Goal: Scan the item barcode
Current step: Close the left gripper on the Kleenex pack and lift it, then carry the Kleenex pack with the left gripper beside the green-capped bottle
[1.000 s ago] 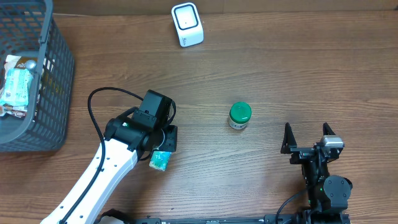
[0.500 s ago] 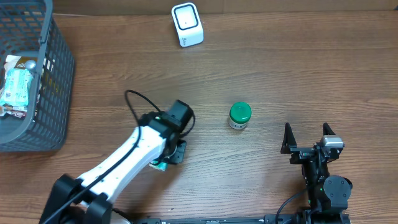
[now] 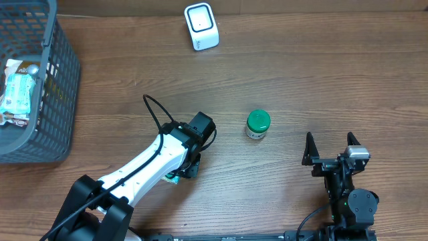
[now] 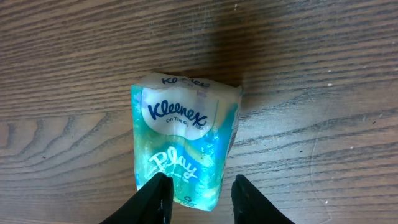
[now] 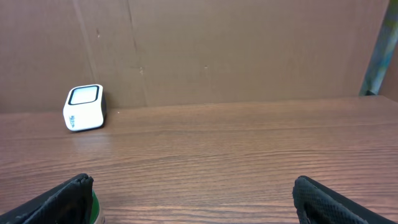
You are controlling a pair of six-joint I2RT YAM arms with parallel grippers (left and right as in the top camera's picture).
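Overhead, the wooden tabletop [image 3: 301, 80] carries a grey basket [image 3: 60, 87] at its left edge, a white scanner [image 3: 201, 27] at the far edge, and a green-lidded jar [image 3: 258, 124] mid-table. Left of the jar lies the Kleenex pack [image 4: 183, 143], flat on the wood. The left claw [image 4: 202, 199] is part open above its near end. The right claw [image 3: 330, 140] is spread wide and holds nothing.
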